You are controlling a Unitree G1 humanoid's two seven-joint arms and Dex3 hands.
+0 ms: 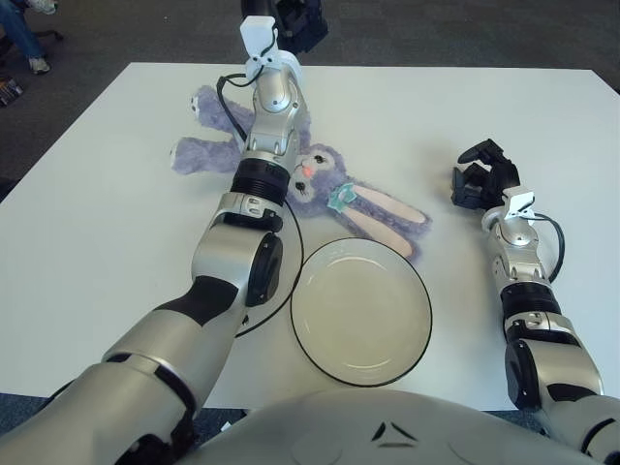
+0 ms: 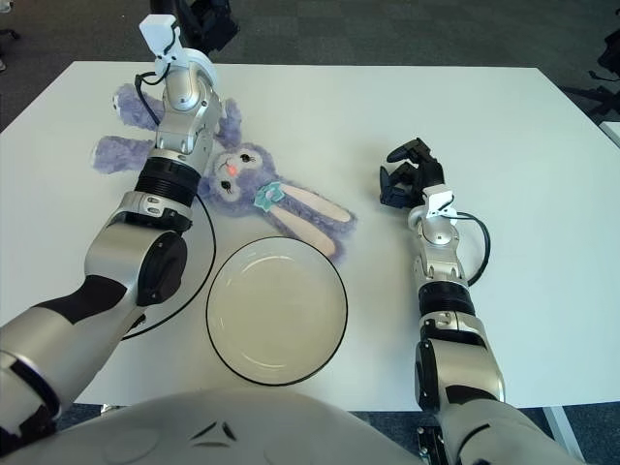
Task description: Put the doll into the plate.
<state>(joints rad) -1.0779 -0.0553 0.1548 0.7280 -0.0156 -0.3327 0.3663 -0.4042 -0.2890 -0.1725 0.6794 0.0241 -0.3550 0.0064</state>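
A purple plush bunny doll [image 1: 320, 176] lies flat on the white table [image 1: 97, 242]. Its legs point to the far left and its long pink-lined ears [image 1: 392, 215] stretch right toward the plate. The empty round plate [image 1: 360, 310], pale with a dark rim, sits just in front of the ears. My left arm reaches over the doll's body. My left hand [image 1: 294, 21] is high up beyond the table's far edge, partly cut off by the top of the view and holding nothing. My right hand [image 1: 481, 176] shows to the right of the doll, fingers loosely relaxed and empty.
A black cable [image 1: 288, 281] loops from my left forearm down beside the plate's left rim. Dark carpet surrounds the table, and a person's feet [image 1: 27, 48] show at the far left corner.
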